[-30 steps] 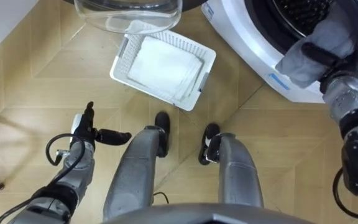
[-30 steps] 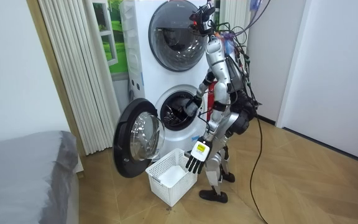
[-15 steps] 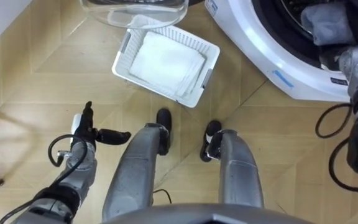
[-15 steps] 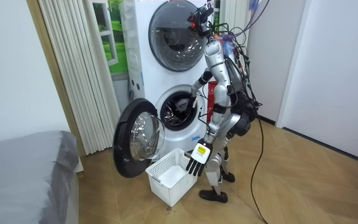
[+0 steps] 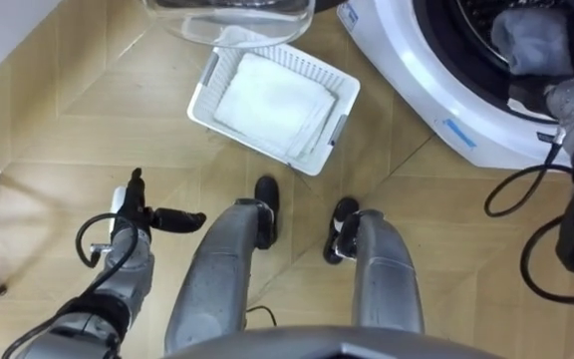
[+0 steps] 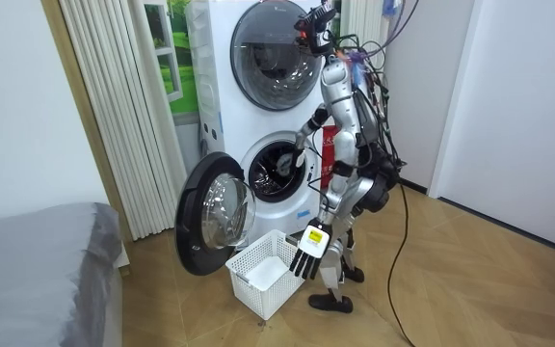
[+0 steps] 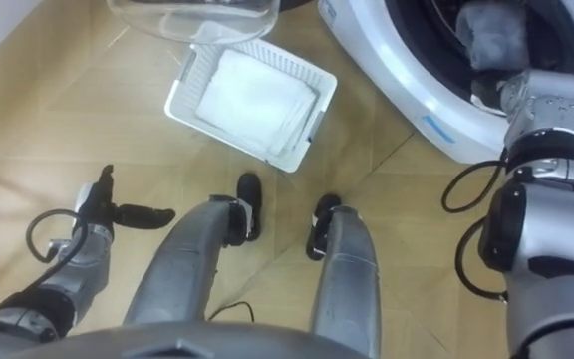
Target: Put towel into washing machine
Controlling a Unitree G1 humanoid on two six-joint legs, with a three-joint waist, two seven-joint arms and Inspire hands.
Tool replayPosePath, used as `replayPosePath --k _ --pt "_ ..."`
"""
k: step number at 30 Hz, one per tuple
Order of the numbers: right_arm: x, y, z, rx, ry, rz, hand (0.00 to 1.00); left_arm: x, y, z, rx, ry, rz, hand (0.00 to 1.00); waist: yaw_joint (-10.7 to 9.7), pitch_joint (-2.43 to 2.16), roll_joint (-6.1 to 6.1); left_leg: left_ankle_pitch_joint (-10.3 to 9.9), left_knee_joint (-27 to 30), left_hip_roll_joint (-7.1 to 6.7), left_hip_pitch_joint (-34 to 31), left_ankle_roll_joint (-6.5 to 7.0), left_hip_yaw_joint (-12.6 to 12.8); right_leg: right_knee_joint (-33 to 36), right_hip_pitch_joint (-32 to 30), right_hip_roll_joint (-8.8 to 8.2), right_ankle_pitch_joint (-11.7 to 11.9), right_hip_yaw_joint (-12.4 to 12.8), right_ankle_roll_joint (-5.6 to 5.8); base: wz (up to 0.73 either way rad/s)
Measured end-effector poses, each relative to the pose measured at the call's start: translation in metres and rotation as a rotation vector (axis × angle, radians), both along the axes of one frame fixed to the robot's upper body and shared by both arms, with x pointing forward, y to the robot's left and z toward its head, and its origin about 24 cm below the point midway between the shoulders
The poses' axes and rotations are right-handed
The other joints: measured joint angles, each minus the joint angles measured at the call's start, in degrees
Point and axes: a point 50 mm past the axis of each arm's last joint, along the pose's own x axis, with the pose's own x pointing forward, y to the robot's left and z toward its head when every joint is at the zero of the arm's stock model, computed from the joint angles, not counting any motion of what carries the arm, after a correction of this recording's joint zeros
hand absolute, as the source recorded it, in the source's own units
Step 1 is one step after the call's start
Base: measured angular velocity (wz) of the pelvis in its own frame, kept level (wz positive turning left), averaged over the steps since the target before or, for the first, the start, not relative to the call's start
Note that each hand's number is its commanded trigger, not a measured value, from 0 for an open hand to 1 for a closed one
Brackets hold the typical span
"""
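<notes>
You're close to finished: the grey towel [image 5: 528, 35] lies inside the drum [image 5: 476, 20] of the washing machine [image 5: 436, 95], at 1 o'clock in the left eye view, bunched just past the rim. Your right hand [image 5: 566, 100] sits at the drum's mouth just below it, at 2 o'clock. Its fingers are lost against the dark opening, so I cannot tell whether it is grasping the towel or released.

What's left, as I judge it, is to make sure the towel is free and bring that arm out. The glass door [image 5: 229, 18] hangs open at 12 o'clock.

Your left hand [image 5: 145, 212] is at 8 o'clock, fingers straight and relaxed, holding nothing.

The white laundry basket [image 5: 202, 85] is on the floor at 11 o'clock and holds a folded white cloth [image 5: 272, 100].
</notes>
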Motion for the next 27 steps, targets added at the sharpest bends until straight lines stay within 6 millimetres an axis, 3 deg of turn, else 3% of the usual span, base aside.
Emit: replayPosePath --k 6,12,18,24,27 --pt "-0.005 -0.002 -0.007 0.041 0.006 -0.03 0.0 0.0 0.0 0.0 -0.004 0.004 -0.002 0.0 0.31 0.0 0.45 -0.11 0.03 0.06 1.82 0.15 0.04 -0.12 2.07 -0.24 -0.07 -0.62 -0.02 0.02" --pt "-0.021 -0.01 -0.021 0.053 0.037 -0.085 0.0 -0.002 0.005 -0.001 -0.031 0.006 0.02 0.0 2.17 -0.05 1.06 -0.23 -1.61 0.1 5.33 0.22 0.04 -1.91 5.73 0.14 0.0 -0.58 0.36 -0.01" --pt "-0.042 -0.016 -0.042 0.032 0.081 -0.109 0.0 -0.01 0.011 -0.005 -0.05 0.044 0.035 0.0 3.1 -0.57 1.93 -0.17 -5.26 0.14 10.02 0.25 0.07 -6.72 10.83 0.99 1.04 -0.54 1.02 -0.06" --pt "-0.072 -0.014 -0.072 0.046 0.136 -0.145 0.0 -0.02 0.012 -0.011 -0.055 0.107 -0.001 0.0 2.72 -1.02 2.62 -0.13 -9.51 0.01 17.37 0.24 0.19 -12.2 18.47 1.54 1.85 -0.96 1.55 -0.04" --pt "-0.088 -0.013 -0.086 0.035 0.148 -0.156 0.0 -0.024 0.016 -0.012 -0.061 0.121 0.003 0.0 2.51 -1.72 3.69 0.05 -12.17 0.25 20.88 -0.07 -0.38 -16.5 23.0 2.42 3.25 -1.97 1.58 0.01"
